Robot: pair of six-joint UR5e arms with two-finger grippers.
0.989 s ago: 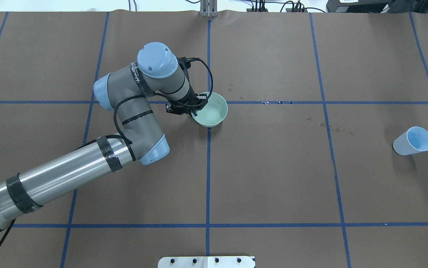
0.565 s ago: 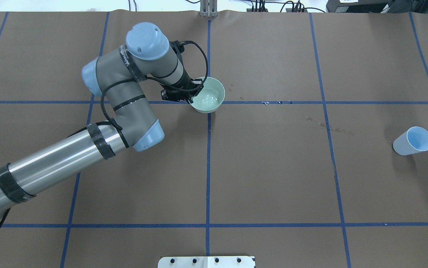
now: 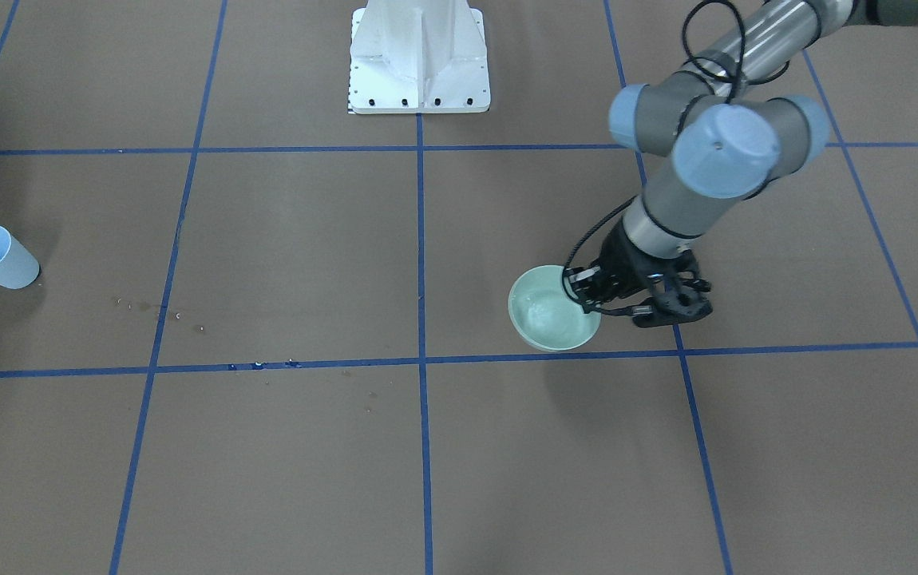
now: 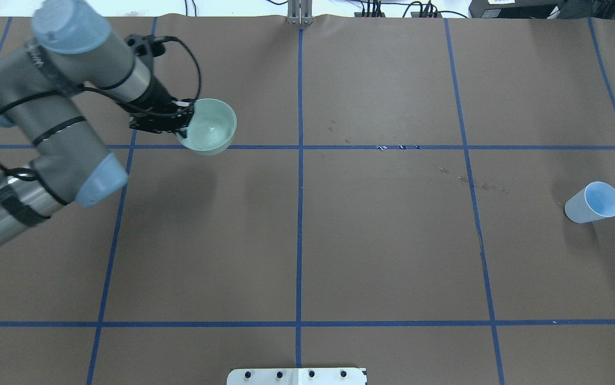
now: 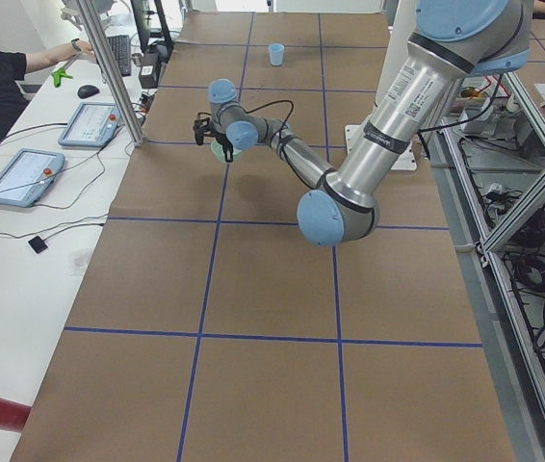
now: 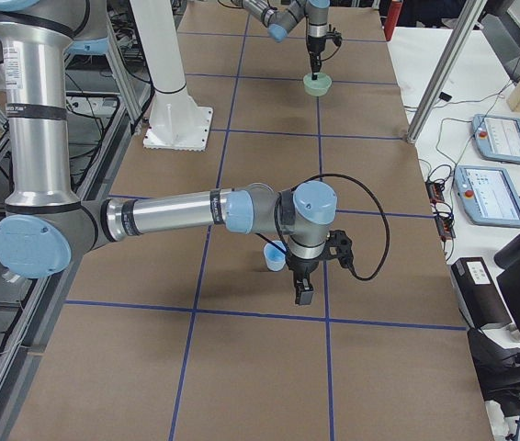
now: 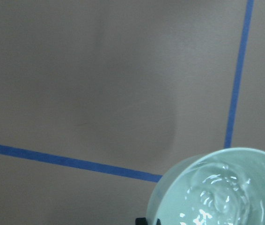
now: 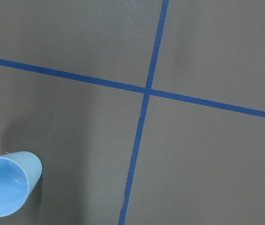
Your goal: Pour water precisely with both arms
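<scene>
Brown table (image 4: 393, 240), left pincer (image 4: 185, 121) on bowl (image 4: 212, 128) rim, seemingly aloft

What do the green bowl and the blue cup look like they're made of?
Pale green round bowl: probably glazed ceramic or hard plastic; smooth surface, thin rounded rim. Light blue tapered cup: likely thin plastic or paper; matte, thin wall.

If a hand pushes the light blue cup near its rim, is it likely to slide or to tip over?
The blue cup is tall with a base narrower than its rim, so a high push would probably tip it. It looks empty in the right wrist view, so likely light. Once down, its tapered wall may roll in a curve.
</scene>
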